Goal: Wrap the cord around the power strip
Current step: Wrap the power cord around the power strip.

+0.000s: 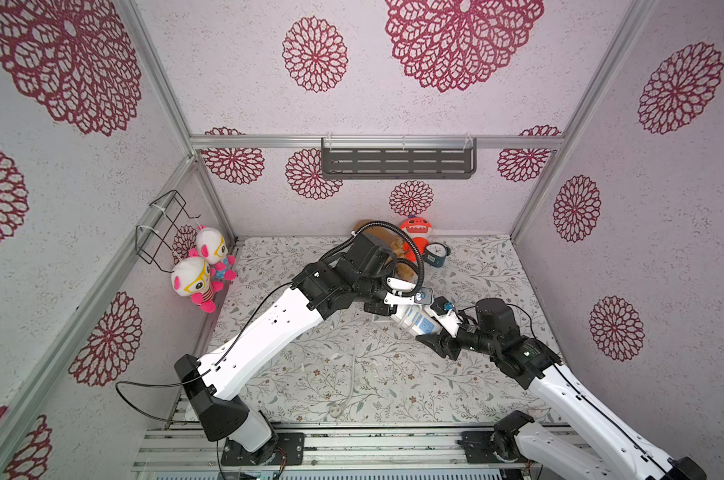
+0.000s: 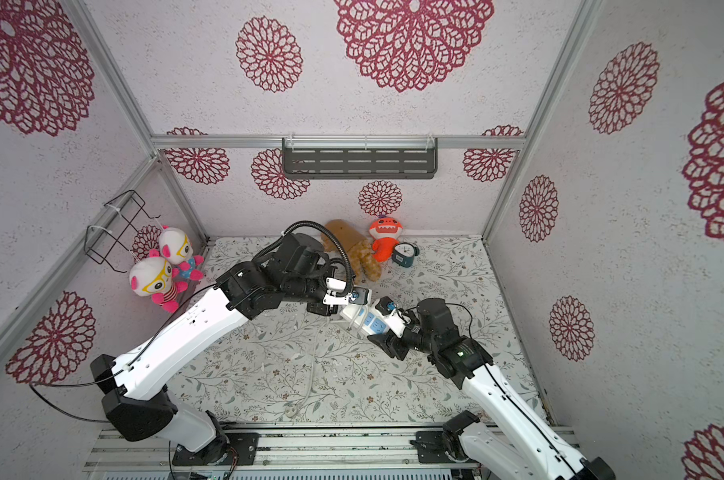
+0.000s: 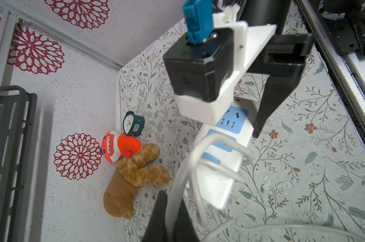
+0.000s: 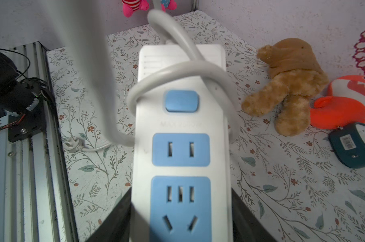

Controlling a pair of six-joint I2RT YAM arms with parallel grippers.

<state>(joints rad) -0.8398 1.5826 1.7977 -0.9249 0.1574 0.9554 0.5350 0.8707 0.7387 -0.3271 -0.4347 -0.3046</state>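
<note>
The white power strip (image 1: 417, 323) with light-blue sockets hangs well above the table's middle, its socket end clamped between my right gripper's (image 4: 181, 211) black fingers (image 4: 243, 211). The white cord (image 4: 178, 70) loops around the strip's (image 4: 181, 125) button end. From there it runs up into my left gripper (image 3: 173, 203), which is shut on the cord (image 3: 177, 184) close beside the strip (image 3: 223, 184). The rest of the cord (image 1: 354, 374) trails across the table to the plug (image 1: 336, 409) near the front edge; the plug (image 2: 290, 411) shows in both top views.
A brown plush (image 2: 354, 249), an orange plush (image 2: 383, 239) and a blue alarm clock (image 2: 404, 254) lie at the back wall. Two pink-and-white dolls (image 1: 204, 270) hang at the left by a wire basket (image 1: 161, 226). A grey shelf (image 1: 397, 160) is on the back wall. A metal rail (image 1: 352, 444) lines the front.
</note>
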